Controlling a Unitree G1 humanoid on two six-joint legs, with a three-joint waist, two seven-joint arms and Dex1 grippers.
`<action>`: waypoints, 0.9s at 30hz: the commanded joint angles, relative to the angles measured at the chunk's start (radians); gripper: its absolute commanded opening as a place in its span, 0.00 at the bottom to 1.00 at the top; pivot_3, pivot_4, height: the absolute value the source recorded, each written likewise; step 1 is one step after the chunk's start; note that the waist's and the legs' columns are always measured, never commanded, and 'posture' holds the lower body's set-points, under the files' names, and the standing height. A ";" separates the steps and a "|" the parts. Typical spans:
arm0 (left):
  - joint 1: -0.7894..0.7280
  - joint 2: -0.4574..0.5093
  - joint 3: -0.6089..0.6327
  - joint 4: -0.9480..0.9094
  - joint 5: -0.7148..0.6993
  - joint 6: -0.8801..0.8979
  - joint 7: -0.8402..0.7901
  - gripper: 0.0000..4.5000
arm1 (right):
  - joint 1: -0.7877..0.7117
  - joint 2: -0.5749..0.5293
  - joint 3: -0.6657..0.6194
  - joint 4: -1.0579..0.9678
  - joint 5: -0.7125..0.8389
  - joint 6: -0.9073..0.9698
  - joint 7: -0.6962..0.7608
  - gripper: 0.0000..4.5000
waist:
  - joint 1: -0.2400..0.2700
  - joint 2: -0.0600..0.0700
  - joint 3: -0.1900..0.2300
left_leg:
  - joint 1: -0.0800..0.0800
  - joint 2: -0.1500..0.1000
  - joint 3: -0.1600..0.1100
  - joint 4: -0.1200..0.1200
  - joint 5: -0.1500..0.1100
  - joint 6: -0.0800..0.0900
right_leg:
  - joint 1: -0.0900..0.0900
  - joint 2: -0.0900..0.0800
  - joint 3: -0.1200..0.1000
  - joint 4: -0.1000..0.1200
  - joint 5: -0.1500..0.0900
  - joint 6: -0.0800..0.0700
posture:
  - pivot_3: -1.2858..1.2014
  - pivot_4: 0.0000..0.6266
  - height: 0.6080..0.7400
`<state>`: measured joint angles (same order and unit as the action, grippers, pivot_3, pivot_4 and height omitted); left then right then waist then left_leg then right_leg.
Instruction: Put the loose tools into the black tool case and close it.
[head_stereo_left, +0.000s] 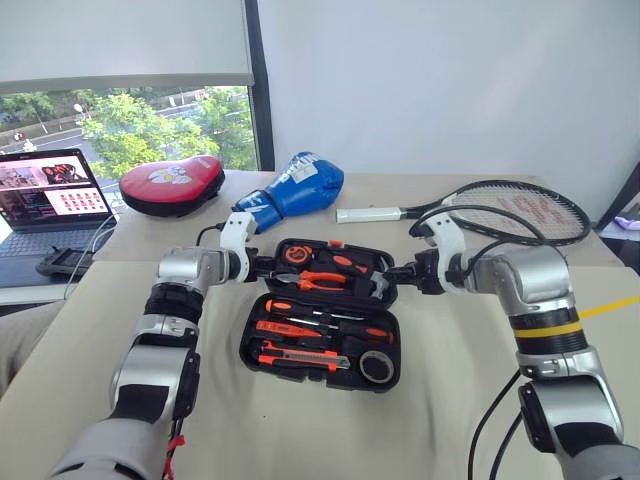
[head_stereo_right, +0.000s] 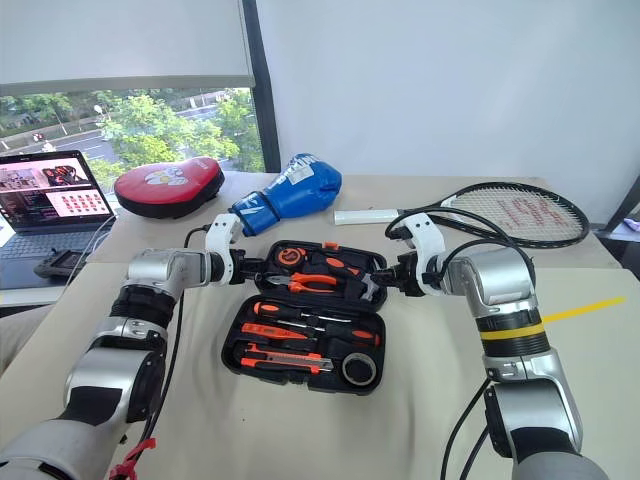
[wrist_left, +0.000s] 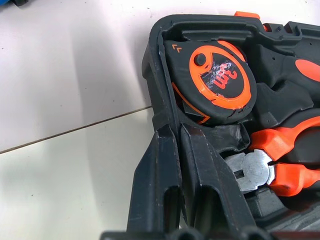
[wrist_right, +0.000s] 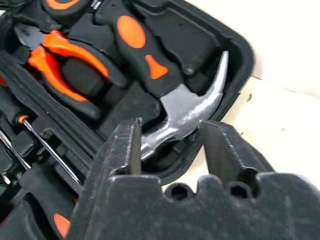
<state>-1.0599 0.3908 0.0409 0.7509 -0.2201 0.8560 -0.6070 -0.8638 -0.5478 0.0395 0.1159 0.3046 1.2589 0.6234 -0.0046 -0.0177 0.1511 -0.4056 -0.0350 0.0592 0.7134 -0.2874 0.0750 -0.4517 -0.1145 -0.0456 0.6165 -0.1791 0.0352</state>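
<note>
Beige tabletop (head_stereo_left: 300, 420) beside bright window (head_stereo_left: 150, 125)

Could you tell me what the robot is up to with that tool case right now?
The black tool case lies open on the table, with the tools already in their slots. The left gripper is shut on the far half's left rim, beside the tape measure. The right gripper stands open at the opposite rim, over the hammer. The case isn't closed yet.

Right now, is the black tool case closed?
No, the black tool case lies open, with the pliers and screwdrivers showing inside.
</note>
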 joint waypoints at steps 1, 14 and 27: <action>0.009 -0.013 -0.014 -0.023 -0.003 0.013 -0.026 0.00 | 0.014 0.000 -0.009 0.013 -0.016 -0.031 -0.033 0.47 | 0.000 0.000 0.000 | 0.000 0.000 0.000 0.000 0.000 0.000 | 0.000 0.000 0.000 0.000 0.000 0.000 | 0.52 0.24 1.00; 0.019 -0.014 -0.015 -0.044 -0.003 0.022 -0.028 0.00 | -0.026 0.061 -0.022 0.205 -0.043 -0.136 -0.081 0.47 | -0.004 0.000 0.000 | 0.000 0.000 0.000 0.000 0.000 0.000 | 0.000 0.000 0.000 0.000 0.000 0.000 | 0.52 0.24 1.00; 0.052 -0.020 0.017 -0.145 -0.023 -0.084 -0.053 0.00 | 0.007 0.049 -0.008 0.201 -0.044 -0.403 0.021 0.01 | -0.005 0.000 0.000 | 0.009 -0.001 0.000 0.001 0.001 0.003 | 0.011 -0.001 0.004 -0.002 0.002 0.002 | 0.52 0.24 1.00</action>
<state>-0.9977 0.3892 0.0570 0.6738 -0.2152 0.8351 -0.6180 -0.8482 -0.4949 0.0488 0.3806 0.2617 0.9610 0.6273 -0.0097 -0.0178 0.1510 -0.3974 -0.0356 0.0588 0.7139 -0.2868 0.0782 -0.4409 -0.1153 -0.0419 0.6147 -0.1769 0.0374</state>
